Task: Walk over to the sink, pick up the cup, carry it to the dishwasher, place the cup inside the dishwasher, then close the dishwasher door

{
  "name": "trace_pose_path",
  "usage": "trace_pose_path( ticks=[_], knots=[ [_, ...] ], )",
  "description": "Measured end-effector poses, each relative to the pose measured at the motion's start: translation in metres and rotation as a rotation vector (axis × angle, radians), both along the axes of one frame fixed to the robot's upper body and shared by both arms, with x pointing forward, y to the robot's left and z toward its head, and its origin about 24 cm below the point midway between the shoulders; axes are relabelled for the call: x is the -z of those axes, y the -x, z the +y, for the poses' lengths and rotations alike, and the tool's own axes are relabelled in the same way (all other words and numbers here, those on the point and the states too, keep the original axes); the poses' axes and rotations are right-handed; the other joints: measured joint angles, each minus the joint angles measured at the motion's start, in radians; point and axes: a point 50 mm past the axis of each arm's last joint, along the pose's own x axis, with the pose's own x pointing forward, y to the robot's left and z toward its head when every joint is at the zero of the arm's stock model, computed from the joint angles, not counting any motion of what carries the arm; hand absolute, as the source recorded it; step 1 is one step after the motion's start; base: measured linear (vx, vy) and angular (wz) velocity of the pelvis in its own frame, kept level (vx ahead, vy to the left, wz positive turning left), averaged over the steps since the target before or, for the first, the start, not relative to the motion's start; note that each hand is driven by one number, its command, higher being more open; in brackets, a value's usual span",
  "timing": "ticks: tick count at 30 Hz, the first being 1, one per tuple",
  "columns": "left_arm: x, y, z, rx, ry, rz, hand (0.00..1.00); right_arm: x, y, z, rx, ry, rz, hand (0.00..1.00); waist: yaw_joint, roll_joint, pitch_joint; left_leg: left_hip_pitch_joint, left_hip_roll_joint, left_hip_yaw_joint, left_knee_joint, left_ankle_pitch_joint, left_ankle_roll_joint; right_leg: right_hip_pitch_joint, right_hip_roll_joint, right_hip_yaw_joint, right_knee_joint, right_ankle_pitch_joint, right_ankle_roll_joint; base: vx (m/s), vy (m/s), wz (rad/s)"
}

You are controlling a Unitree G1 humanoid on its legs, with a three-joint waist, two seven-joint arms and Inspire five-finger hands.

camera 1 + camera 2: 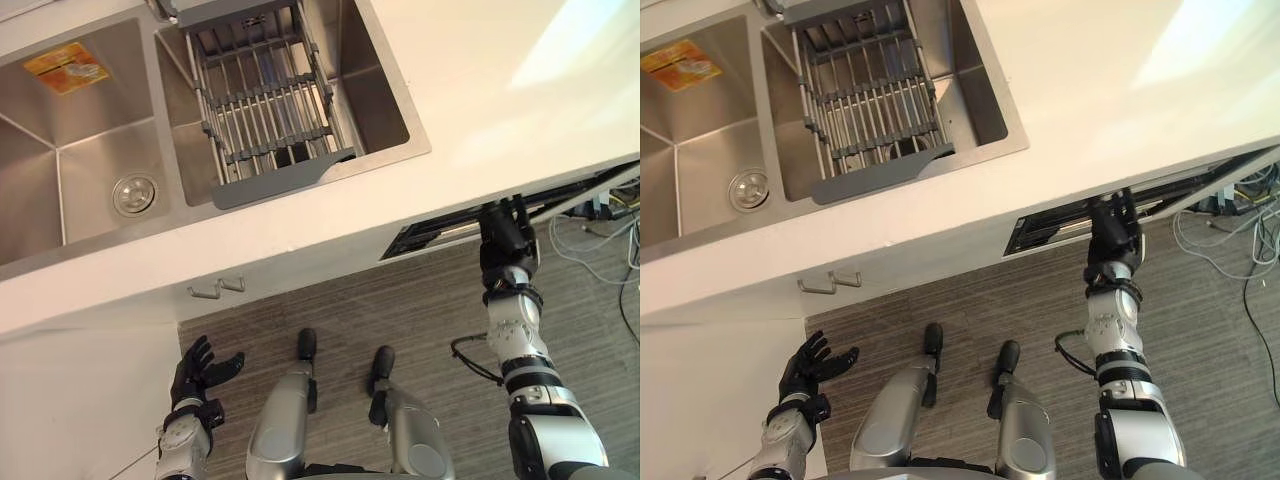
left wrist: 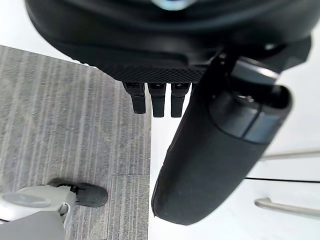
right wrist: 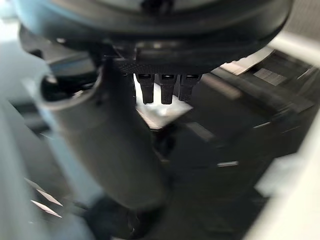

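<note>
The dishwasher (image 1: 432,234) sits under the white counter, and a narrow dark slot shows along the top of its door. My right hand (image 1: 505,240) is raised against that top edge, its fingers (image 3: 161,89) straight and pointing into the dark opening with nothing held. My left hand (image 1: 203,370) hangs low by the white cabinet front, with spread fingers (image 2: 158,99) and an empty palm. The steel sink (image 1: 60,150) lies in the counter above.
A grey dish rack (image 1: 265,95) spans the sink's right basin. The left basin has a drain (image 1: 133,193) and an orange sticker (image 1: 67,67). Two cabinet handles (image 1: 217,289) stick out below the counter. Loose cables (image 1: 600,250) lie on the striped floor at far right.
</note>
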Motion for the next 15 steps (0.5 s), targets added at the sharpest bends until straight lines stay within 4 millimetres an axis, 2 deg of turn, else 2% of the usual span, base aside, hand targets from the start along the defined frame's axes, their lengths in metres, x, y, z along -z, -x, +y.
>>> trace_pose_path(
  ticks=[2, 5, 8, 11, 15],
  knots=[
    [0.002, 0.004, 0.001, 0.003, 0.001, 0.015, 0.9, 0.035, 0.028, 0.005, -0.047, 0.051, 0.155, 0.9, 0.003, -0.008, -0.034, 0.015, -0.004, -0.019, -0.03, 0.015, -0.004, 0.017, -0.004, -0.028, -0.002, -0.01, 0.001, 0.09, -0.021, 0.42],
    [0.004, 0.013, 0.007, 0.033, -0.037, 0.052, 0.9, 0.071, 0.071, 0.002, -0.078, 0.134, 0.329, 0.9, 0.0, -0.032, -0.075, 0.062, -0.019, -0.037, -0.069, 0.026, 0.002, 0.06, -0.018, -0.052, -0.003, -0.025, 0.006, 0.11, 0.006, 0.27],
    [0.006, 0.025, 0.015, 0.055, -0.071, 0.092, 0.9, 0.087, 0.109, -0.016, -0.046, 0.236, 0.446, 0.9, -0.017, -0.062, -0.13, 0.105, -0.037, -0.046, -0.103, 0.03, 0.009, 0.094, -0.037, -0.062, -0.004, -0.041, 0.024, 0.11, 0.023, 0.14],
    [0.009, 0.036, 0.018, 0.085, -0.091, 0.131, 0.9, 0.092, 0.131, -0.03, -0.021, 0.325, 0.524, 0.9, -0.036, -0.092, -0.17, 0.152, -0.052, -0.043, -0.139, 0.036, 0.018, 0.125, -0.051, -0.059, -0.01, -0.049, 0.035, 0.11, 0.045, 0.0],
    [0.011, 0.039, 0.016, 0.125, -0.091, 0.149, 0.9, 0.099, 0.147, -0.031, -0.067, 0.428, 0.606, 0.9, -0.039, -0.112, -0.198, 0.191, -0.06, -0.026, -0.157, 0.038, 0.022, 0.149, -0.059, -0.048, -0.01, -0.053, 0.041, 0.03, 0.023, -0.08]
  ],
)
